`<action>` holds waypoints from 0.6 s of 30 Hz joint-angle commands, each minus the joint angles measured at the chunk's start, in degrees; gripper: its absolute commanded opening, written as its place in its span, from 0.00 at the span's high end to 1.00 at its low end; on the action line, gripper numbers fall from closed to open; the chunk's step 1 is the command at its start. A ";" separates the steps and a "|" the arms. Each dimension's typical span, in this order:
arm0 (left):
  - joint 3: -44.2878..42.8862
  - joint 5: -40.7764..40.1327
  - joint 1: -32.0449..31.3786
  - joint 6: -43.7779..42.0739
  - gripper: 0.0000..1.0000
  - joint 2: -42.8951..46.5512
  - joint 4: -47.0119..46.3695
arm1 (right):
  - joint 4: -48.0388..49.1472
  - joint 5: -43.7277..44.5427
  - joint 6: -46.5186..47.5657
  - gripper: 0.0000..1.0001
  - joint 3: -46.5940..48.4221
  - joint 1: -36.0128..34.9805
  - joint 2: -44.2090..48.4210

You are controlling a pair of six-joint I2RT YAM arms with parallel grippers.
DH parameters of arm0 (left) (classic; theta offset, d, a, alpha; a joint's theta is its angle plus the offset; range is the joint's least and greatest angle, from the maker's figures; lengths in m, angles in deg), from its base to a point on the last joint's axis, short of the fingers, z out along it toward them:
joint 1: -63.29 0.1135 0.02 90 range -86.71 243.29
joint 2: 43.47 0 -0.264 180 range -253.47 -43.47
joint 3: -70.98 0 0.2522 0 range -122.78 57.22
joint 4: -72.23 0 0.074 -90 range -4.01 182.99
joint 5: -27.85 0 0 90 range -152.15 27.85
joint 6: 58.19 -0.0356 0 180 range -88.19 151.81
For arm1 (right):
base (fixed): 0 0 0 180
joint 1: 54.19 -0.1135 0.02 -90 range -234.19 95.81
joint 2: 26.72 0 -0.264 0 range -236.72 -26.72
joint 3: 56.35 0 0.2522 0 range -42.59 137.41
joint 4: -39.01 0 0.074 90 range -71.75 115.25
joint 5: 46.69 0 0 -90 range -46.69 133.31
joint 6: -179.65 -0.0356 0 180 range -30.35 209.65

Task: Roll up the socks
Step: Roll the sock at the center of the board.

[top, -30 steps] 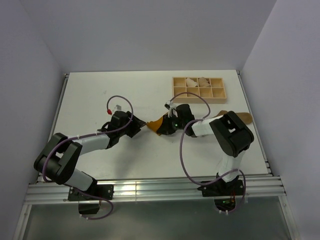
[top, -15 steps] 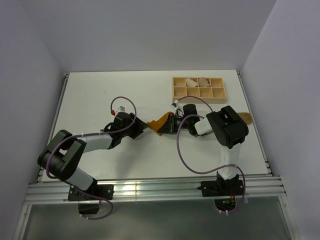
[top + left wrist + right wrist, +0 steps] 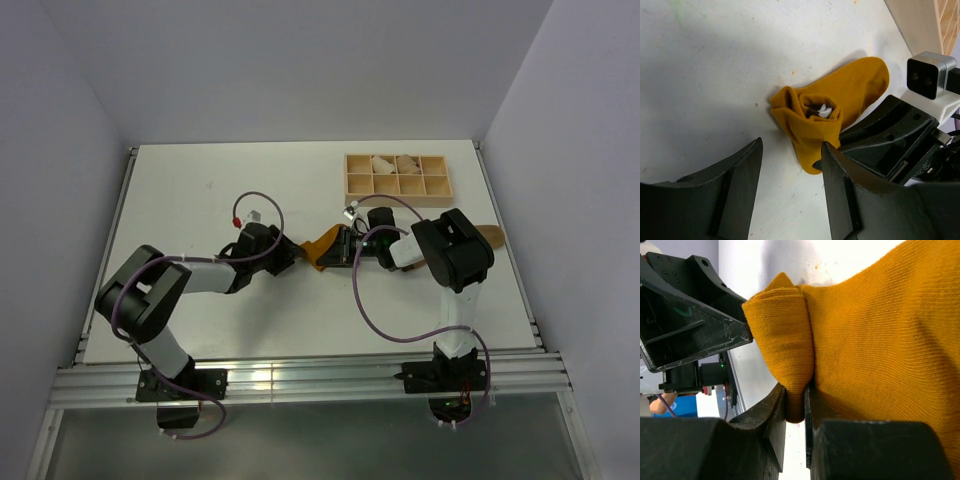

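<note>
One mustard-orange fabric sock point(image 3: 322, 245) point(image 3: 840, 100) point(image 3: 865, 340) lies partly rolled near the middle of the white table point(image 3: 200, 200). The right gripper point(image 3: 341, 250) point(image 3: 796, 400) pinches a fold of it from the right, its jaws nearly closed. The left gripper point(image 3: 292, 256) point(image 3: 792, 150) sits just left of the roll, jaws well apart and gripping nothing. A tan-brown sock point(image 3: 490, 236) lies further right. A compartmented pale wooden tray point(image 3: 400, 198) stands at the far edge, right of centre.

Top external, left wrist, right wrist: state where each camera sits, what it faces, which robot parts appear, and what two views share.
Top external: above, behind the robot, looking down on table; left arm and right arm show.
Left wrist: on left arm, facing mustard sock past its open left gripper.
Right wrist: on right arm, along right gripper pinching the sock, toward the left gripper.
Shared: both wrist views show the sock.
</note>
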 commanded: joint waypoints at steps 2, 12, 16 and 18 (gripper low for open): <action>-1.86 -1.08 -0.26 -1.03 0.44 -1.99 -4.76 | -5.75 1.36 1.01 0.96 -0.35 0.03 -2.44; -1.07 0.24 -0.26 -1.21 0.45 -4.80 -10.64 | -6.36 0.84 1.19 0.96 0.26 0.12 -3.32; 0.52 0.68 -0.17 -1.03 0.44 -5.06 -15.13 | -6.81 0.75 1.37 0.96 0.53 0.12 -3.76; 0.43 1.03 -0.17 -1.12 0.44 -5.41 -15.93 | -6.81 0.84 1.46 0.96 0.44 0.12 -3.67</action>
